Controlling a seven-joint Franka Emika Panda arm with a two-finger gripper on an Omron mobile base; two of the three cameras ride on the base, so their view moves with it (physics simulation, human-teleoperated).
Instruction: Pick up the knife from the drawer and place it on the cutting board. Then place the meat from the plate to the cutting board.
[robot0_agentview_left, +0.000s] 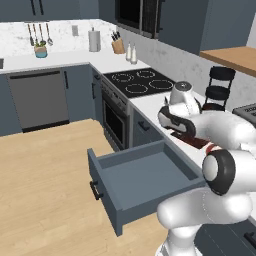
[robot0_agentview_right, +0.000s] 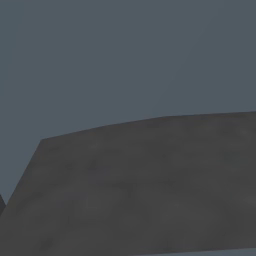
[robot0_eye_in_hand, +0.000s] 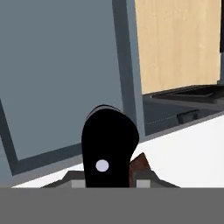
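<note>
- The wide blue-grey box drawer (robot0_agentview_left: 145, 177) stands pulled out over the wooden floor, its inside bare.
- In the hand view, the gripper (robot0_eye_in_hand: 106, 179) is clamped on the black-handled knife (robot0_eye_in_hand: 109, 146), above the white counter edge.
- The dark reddish-brown cutting board (robot0_agentview_left: 192, 140) is mostly hidden behind the arm.

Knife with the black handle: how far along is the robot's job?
Done: the wide blue-grey drawer stands open and looks empty. In hand: the black-handled knife is clamped in the gripper above the white counter. Left: laying it on the dark reddish-brown wooden board, then moving the meat there.
</note>
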